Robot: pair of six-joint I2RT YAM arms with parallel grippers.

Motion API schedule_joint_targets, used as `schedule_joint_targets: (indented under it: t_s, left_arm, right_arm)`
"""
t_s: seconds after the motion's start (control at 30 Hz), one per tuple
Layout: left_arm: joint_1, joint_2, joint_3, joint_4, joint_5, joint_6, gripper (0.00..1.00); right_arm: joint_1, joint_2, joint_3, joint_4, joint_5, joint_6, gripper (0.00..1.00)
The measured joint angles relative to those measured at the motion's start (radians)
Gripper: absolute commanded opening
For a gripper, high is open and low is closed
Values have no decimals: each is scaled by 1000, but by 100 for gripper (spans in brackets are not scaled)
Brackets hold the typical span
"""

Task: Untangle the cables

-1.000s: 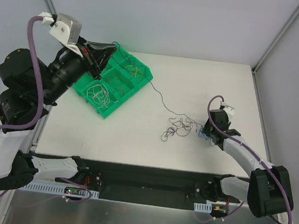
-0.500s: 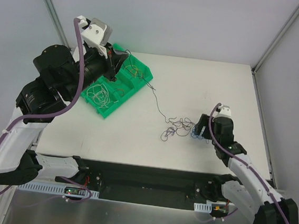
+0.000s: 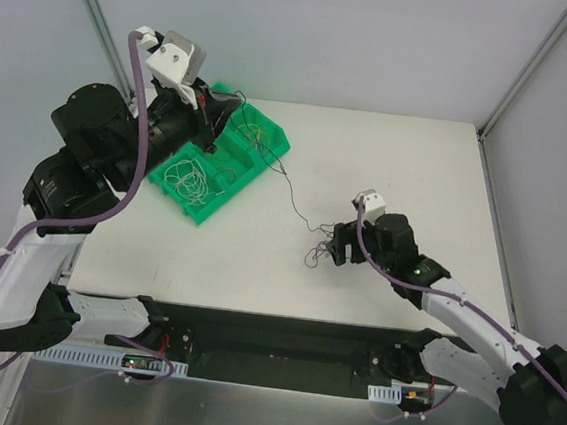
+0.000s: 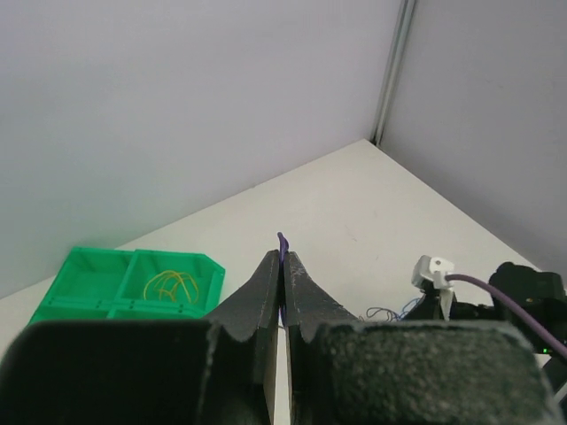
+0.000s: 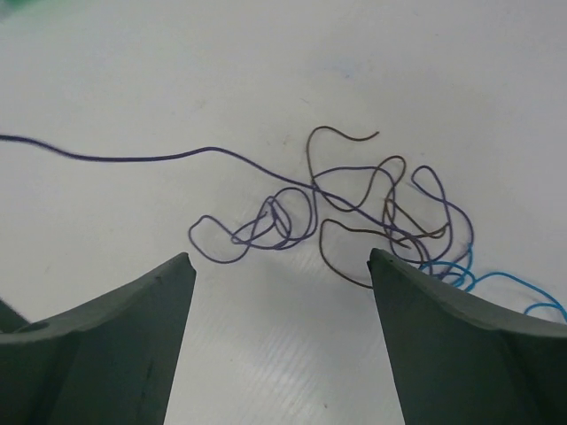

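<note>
Top view: green tray (image 3: 195, 212) sits at the far left of the white table (image 3: 429, 166), with pale loops (image 3: 186, 176) coiled in one of its compartments. The left gripper (image 3: 214, 131) hangs high over the tray's far edge; its jaws are not readable from here. A purple strand (image 3: 288, 188) leaves the tray's right edge and trails off to the tangle of cables (image 3: 321, 238), which lies flat on the table well apart from the tray, to its right and nearer the arm bases. The right gripper (image 3: 338, 250) is low over the side of the tangle farthest from the tray. Left wrist view: left gripper (image 4: 282, 261) pinched tight, the two jaws meeting, with the purple strand (image 4: 282, 239) poking up from between the tips; green tray (image 4: 89, 266) below and to the left, yellow loops (image 4: 170, 285) in one compartment. Right wrist view: right gripper (image 5: 282, 258) spread wide, nothing held, its jaws either side of the tangle of cables (image 5: 354, 204) on the table; purple strand (image 5: 133, 158) runs out left toward the tray, a brown strand (image 5: 341, 131) and a blue strand (image 5: 496, 276) lie mixed in.
</note>
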Motion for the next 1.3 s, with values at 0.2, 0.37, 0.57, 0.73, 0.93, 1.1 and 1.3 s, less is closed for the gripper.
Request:
schedule_joint_targets:
  t_s: [0.2,0.37,0.57,0.73,0.93,1.1,1.3]
  left_arm:
    - [0,-23,21,0,27,3,0]
    - [0,-49,36,0,45,3,0]
    - [0,-62,63,0,76,2,0]
    - [0,-83,56,-1,101,-4,0]
    - [0,-133,-10,-2,97,-10,0]
    - [0,-137,-61,0,68,-11,0]
    - [0,-110,-91,-5,39,-10,0]
  right_arm:
    - [21,129,103,-91,231,-4,68]
    - [21,174,107,-104,307,6,67]
    - [17,272,114,-97,363,21,45]
    - [-6,280,140,-95,421,31,16]
    - [-24,105,163,-104,493,16,1]
    - [-32,-38,317,-211,545,-16,1]
    - [-37,-253,422,-227,536,-30,1]
